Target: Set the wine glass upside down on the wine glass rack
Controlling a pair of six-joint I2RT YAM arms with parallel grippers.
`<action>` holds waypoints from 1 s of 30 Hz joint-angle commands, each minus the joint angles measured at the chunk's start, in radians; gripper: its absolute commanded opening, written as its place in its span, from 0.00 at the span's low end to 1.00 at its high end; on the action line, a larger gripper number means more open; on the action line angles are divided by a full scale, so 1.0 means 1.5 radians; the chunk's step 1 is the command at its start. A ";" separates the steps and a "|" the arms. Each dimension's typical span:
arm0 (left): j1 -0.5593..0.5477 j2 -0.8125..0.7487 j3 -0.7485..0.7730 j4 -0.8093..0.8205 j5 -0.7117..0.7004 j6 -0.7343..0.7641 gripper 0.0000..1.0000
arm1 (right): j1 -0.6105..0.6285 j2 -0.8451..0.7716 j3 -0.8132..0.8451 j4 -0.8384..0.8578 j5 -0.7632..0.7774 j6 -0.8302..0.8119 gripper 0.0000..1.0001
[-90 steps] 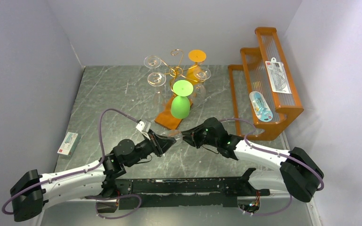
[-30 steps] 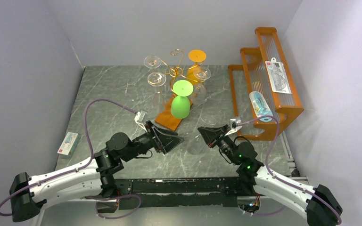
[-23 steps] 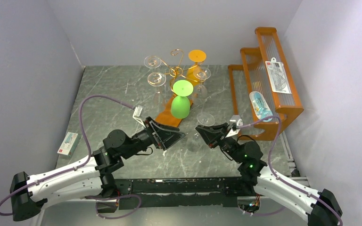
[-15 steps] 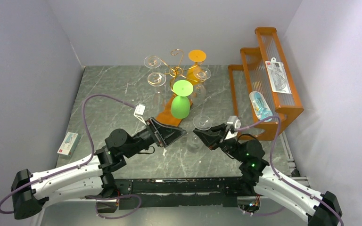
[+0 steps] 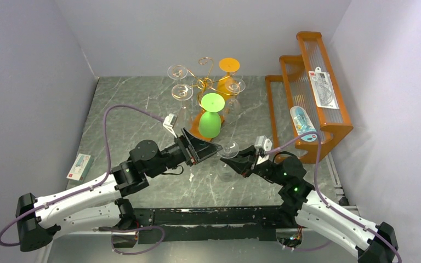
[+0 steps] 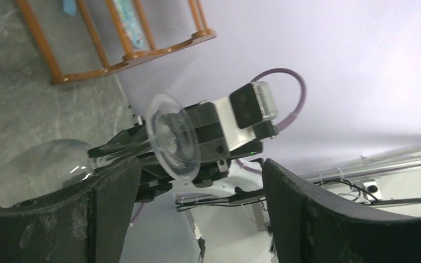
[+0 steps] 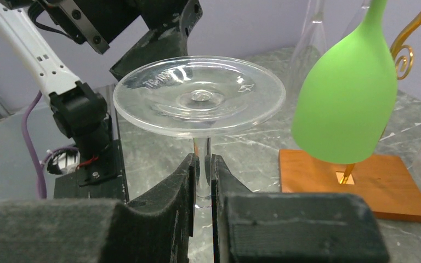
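Note:
My right gripper [image 5: 237, 159] is shut on the stem of a clear wine glass [image 5: 229, 149], seen close in the right wrist view as a stem [image 7: 202, 156] pinched between the pads, with the round foot up. The bowl hangs below it over the table. My left gripper [image 5: 207, 149] is open just left of the glass. In the left wrist view the glass foot [image 6: 172, 143] sits ahead of its spread fingers [image 6: 115, 211], apart from them. The wine glass rack [image 5: 205, 82] stands behind on its wooden base [image 5: 195, 139], carrying clear, green [image 7: 348, 104] and orange glasses.
An orange stepped wooden shelf [image 5: 307, 93] with packets on it fills the right side. A small box [image 5: 79, 167] lies near the left wall. Grey walls close the table in on three sides.
The right gripper has lifted the glass. The left gripper has swung right and forward to the glass, its jaws now apart.

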 commanded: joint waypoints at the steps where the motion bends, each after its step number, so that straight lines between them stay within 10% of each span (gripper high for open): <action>1: 0.005 0.003 0.025 -0.114 -0.022 -0.050 0.82 | 0.002 -0.002 0.023 0.006 -0.034 -0.017 0.00; 11: 0.030 0.013 -0.018 -0.071 0.014 -0.124 0.43 | 0.005 0.033 0.027 0.027 -0.070 -0.019 0.00; 25: 0.061 0.074 -0.086 0.086 0.123 -0.209 0.30 | 0.008 0.051 0.013 0.058 -0.070 0.002 0.00; 30: 0.063 0.078 -0.094 0.113 0.133 -0.209 0.09 | 0.008 0.057 0.014 0.051 -0.051 0.015 0.00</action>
